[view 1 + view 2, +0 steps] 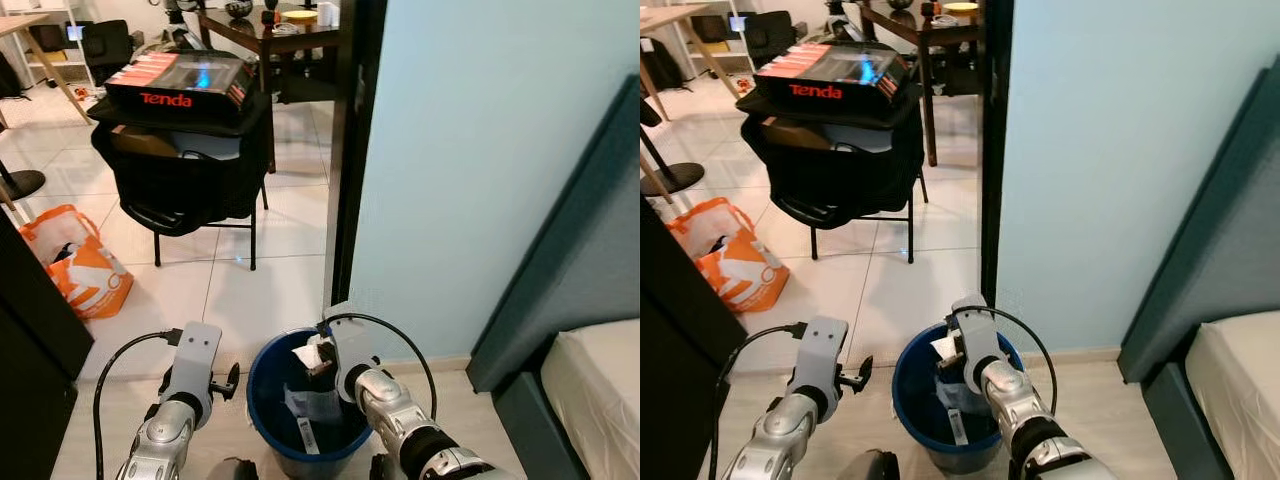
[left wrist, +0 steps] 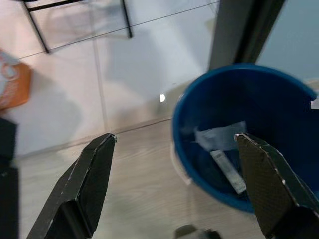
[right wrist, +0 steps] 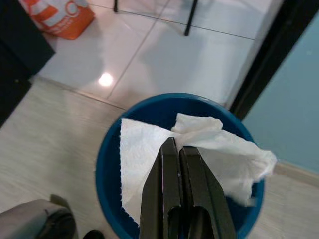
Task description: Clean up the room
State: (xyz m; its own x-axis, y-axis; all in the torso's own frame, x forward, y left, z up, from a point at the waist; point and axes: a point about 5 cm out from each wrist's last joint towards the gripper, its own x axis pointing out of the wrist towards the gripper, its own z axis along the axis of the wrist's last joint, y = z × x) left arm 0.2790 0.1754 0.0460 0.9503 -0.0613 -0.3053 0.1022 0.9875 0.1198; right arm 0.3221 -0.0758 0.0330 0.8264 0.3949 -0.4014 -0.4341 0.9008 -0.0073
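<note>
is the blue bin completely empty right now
No, the blue bin already holds a crumpled paper scrap and a small flat wrapper at its bottom, seen in the left wrist view.

Bucket (image 1: 268,400): lower centre of the frame, on the floor, at the foot of the wall (image 1: 480,160). In it: scraps of paper (image 2: 219,137). Above its opening: right pincer (image 3: 178,149), with a tissue (image 3: 219,154) between its fingers. Left pincer (image 2: 174,149): lower left, beside the bucket. Chair (image 1: 190,170): upper left, a box (image 1: 180,85) on top. Bag (image 1: 85,270): left, on the floor. Bed (image 1: 595,390): lower right corner. Surface (image 1: 250,30): top centre, behind the chair.
</note>
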